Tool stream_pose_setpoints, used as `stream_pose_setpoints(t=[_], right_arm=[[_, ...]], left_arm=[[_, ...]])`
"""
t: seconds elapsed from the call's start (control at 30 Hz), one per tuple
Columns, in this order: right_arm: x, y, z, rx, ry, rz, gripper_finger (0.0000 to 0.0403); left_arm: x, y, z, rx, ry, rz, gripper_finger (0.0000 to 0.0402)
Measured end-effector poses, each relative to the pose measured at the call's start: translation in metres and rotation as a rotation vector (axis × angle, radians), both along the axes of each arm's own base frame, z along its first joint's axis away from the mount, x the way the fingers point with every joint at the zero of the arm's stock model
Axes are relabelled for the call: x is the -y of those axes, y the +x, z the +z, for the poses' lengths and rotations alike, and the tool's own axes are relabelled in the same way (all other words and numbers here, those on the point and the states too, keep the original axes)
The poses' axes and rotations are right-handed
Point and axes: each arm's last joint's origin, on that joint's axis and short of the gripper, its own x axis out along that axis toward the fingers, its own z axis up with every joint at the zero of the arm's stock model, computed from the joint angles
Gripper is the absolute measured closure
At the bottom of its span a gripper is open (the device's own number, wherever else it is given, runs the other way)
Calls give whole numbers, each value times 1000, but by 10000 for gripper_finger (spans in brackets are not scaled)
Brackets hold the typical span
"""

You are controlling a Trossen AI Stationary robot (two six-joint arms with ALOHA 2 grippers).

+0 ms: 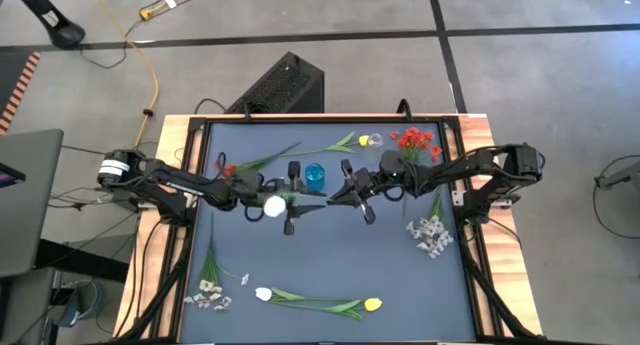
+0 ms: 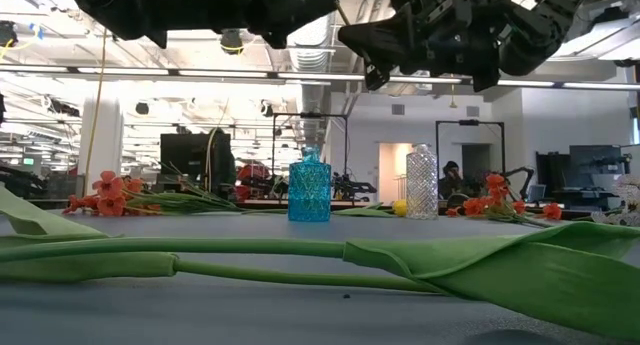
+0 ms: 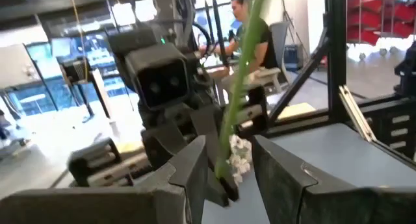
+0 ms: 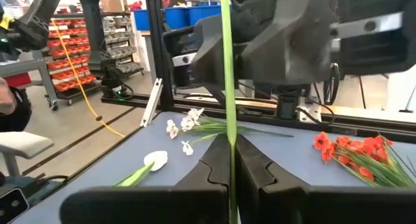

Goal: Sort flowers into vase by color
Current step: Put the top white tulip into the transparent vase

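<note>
Now a white tulip [image 1: 273, 206] hangs over the middle of the table [image 1: 330, 275], its green stem [image 4: 227, 87] stretching across to the right gripper [image 1: 350, 192], which is squeezed tight on it. The left gripper [image 1: 291, 201] has its fingers [image 3: 195, 169] apart around the stem. At about 12 o'clock from the stem stands the blue vase [image 1: 315, 174].

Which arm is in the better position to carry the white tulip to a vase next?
Probably the left. The right end effector is shut on the white tulip at its stem, while the left end effector stands open around that stem, nearer the bloom. The blue vase is near both.
</note>
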Motion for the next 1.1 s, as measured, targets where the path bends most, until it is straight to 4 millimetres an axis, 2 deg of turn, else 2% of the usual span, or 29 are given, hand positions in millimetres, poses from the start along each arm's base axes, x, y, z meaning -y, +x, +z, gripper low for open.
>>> stream_pose_setpoints(t=[0.47,0.57,0.7,0.77,0.93,1.1], right_arm=[[1,0,-1,-7,-4,-7,370],[1,0,-1,-7,-3,-8,368],[2,0,-1,-7,-3,-10,370],[3,0,-1,-10,-2,-13,366],[3,0,-2,-16,-1,-14,336],[11,-10,4,-76,-55,-44,281]], left_arm=[[0,-1,5,50,-5,14,293],[0,-1,5,51,-12,13,317],[1,0,5,48,-7,-12,384],[1,-1,4,47,-8,-29,394],[0,0,4,39,-31,0,400],[-5,0,1,6,-66,68,401]])
